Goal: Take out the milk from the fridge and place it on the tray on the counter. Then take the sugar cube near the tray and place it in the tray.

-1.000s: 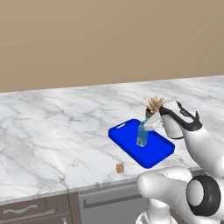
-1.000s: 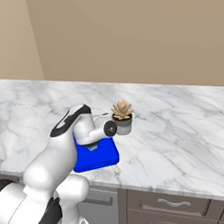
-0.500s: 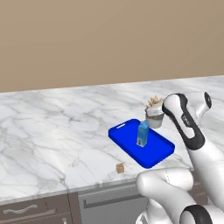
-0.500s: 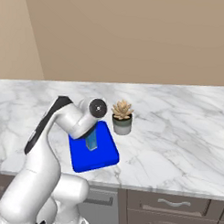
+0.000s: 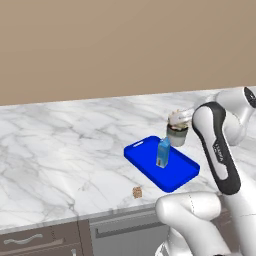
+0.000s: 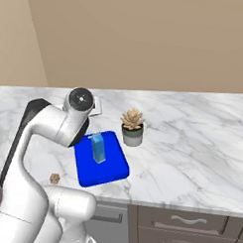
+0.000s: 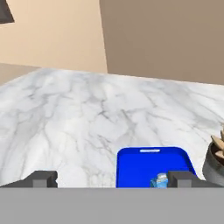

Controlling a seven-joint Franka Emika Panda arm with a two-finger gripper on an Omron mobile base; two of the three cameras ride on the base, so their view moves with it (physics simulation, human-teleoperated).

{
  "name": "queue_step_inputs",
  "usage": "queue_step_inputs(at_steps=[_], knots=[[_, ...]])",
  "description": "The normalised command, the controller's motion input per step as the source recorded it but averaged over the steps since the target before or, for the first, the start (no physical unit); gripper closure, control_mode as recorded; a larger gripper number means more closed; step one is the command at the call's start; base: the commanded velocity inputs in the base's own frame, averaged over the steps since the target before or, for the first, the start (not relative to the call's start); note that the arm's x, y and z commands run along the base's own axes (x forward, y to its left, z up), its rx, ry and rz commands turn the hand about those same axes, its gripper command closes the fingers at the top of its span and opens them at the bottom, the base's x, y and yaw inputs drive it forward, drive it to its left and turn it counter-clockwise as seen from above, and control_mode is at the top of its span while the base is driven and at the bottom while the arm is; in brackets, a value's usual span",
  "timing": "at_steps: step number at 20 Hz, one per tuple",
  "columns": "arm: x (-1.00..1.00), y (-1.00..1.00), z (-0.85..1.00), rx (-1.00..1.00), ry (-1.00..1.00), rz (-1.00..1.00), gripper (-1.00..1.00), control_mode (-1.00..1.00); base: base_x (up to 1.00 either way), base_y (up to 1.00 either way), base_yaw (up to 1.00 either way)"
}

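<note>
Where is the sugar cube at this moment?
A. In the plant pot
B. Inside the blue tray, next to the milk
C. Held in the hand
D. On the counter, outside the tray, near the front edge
D: the sugar cube lies on the bare counter, apart from the tray, where the milk stands upright.

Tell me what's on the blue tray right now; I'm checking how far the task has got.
On the tray stands only the milk, upright. The sugar cube lies off it on the counter. The arm hides one tray corner in the right base view.
</note>
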Motion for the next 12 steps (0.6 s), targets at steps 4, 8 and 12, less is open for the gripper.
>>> queue_step_inputs(at_steps=[4, 8, 12], knots=[[-0.96, 0.65, 0.06, 0.02, 0.14, -0.18, -1.0, -1.0, 0.0, 0.0, 0.0], [-0.87, 0.49, 0.02, 0.01, 0.22, -0.22, -1.0, -1.0, 0.0, 0.0, 0.0], [-0.72, 0.44, -0.01, 0.0, 0.25, -0.19, -1.0, -1.0, 0.0, 0.0, 0.0]])
